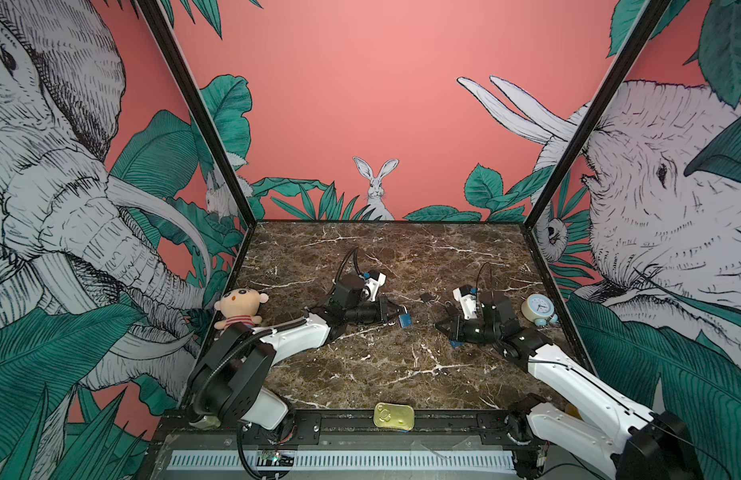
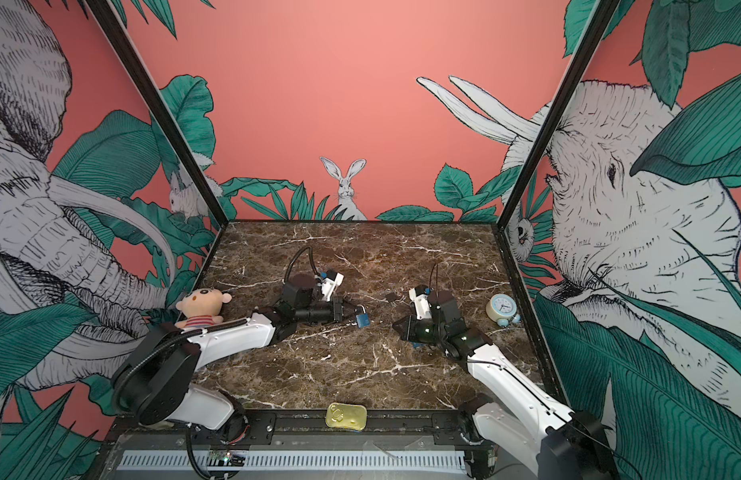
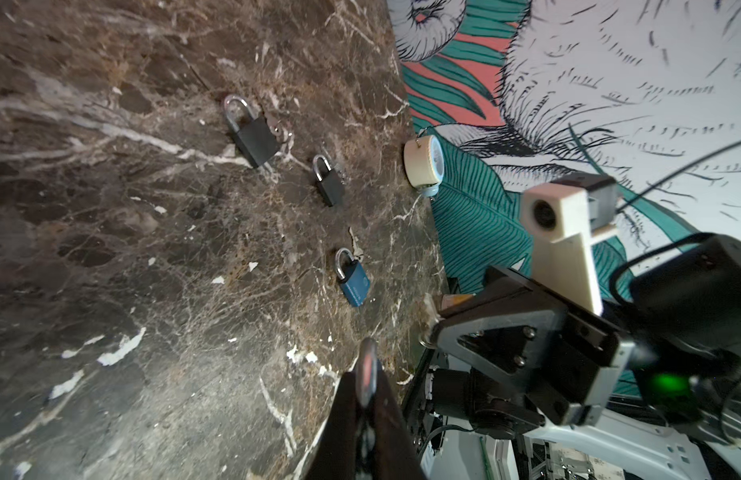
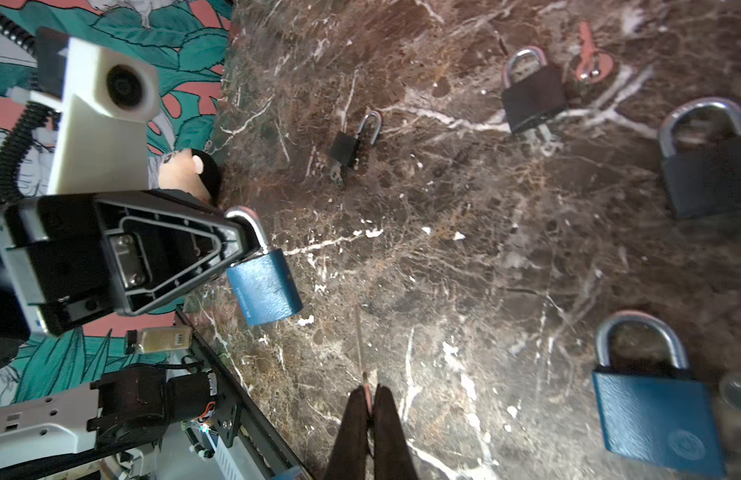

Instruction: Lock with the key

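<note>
My left gripper [image 1: 395, 311] is shut on the silver shackle of a blue padlock [image 1: 405, 319], which hangs from it well above the marble table [image 1: 360, 365]. In the right wrist view that padlock [image 4: 264, 286] dangles from the left gripper's fingertips [image 4: 240, 241], its body tilted. My right gripper [image 4: 366, 392] is shut on a thin key [image 4: 362, 365], seen edge-on and pointing toward the padlock, a short gap away. In the left wrist view the shut jaws pinch the shackle [image 3: 368, 372]. The right gripper [image 2: 397, 325] faces the left one across the middle.
Several spare padlocks lie on the table: black ones [image 4: 530, 99] [image 4: 348, 145] [image 4: 709, 174] and a blue one [image 4: 655, 415], plus a red key [image 4: 591, 62]. A plush doll [image 1: 240, 307] sits at the left edge, an alarm clock [image 1: 538, 308] at the right, a tin [image 1: 393, 415] in front.
</note>
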Controlling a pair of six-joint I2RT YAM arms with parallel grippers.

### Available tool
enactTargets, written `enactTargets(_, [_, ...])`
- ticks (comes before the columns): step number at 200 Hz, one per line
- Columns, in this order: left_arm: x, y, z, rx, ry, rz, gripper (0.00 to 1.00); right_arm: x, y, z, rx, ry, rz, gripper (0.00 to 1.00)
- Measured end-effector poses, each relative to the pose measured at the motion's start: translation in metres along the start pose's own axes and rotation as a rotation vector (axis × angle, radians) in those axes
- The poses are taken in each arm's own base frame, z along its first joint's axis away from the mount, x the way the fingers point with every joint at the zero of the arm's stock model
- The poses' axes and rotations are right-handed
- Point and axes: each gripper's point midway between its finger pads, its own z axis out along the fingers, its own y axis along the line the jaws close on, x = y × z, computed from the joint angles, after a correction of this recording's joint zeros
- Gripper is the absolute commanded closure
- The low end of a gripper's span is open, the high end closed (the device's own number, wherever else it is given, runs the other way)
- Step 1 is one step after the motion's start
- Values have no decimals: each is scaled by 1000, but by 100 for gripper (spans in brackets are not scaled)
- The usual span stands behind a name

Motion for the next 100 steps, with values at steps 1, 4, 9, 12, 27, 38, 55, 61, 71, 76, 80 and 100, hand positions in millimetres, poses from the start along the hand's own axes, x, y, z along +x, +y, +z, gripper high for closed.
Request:
enactTargets(1, [0,1,1,-1,1,-1,100,0,0,0,2,-1,0,100])
enactTargets(4, [2,4,4,-7,9,-9,100,1,-1,-2,6,-3,0,100])
enactTargets(9, [4,9,7,-15,17,-18,100,2,-3,-3,14,-5,2,100])
enactTargets(12, [6,13,10,-20,25,-26,100,2,-3,-4,19,-6,1,100])
enactTargets(27, [16,26,23,-46,64,-54,100,3,-6,-8,35,-10,1,100])
enactTargets(38, [25,31,32,-57,94,-64,100,5,-9,-9,51,-7,5,100])
enactTargets(55, [33,34,42,-66,125,-71,100,8,-14,-10,76,3,13,100])
enactTargets(61, [35,34,45,-67,132,-72,100,9,-16,-10,81,5,13,100])
enactTargets(71, [36,34,49,-68,139,-71,100,10,-17,-11,88,7,15,100])
enactTargets(76, [36,33,50,-68,141,-69,100,10,-18,-11,91,8,16,100])
enactTargets(80, [36,33,51,-68,141,-68,100,10,-18,-11,93,8,15,100])
enactTargets(100, [33,32,53,-70,139,-66,100,9,-20,-11,103,2,11,100])
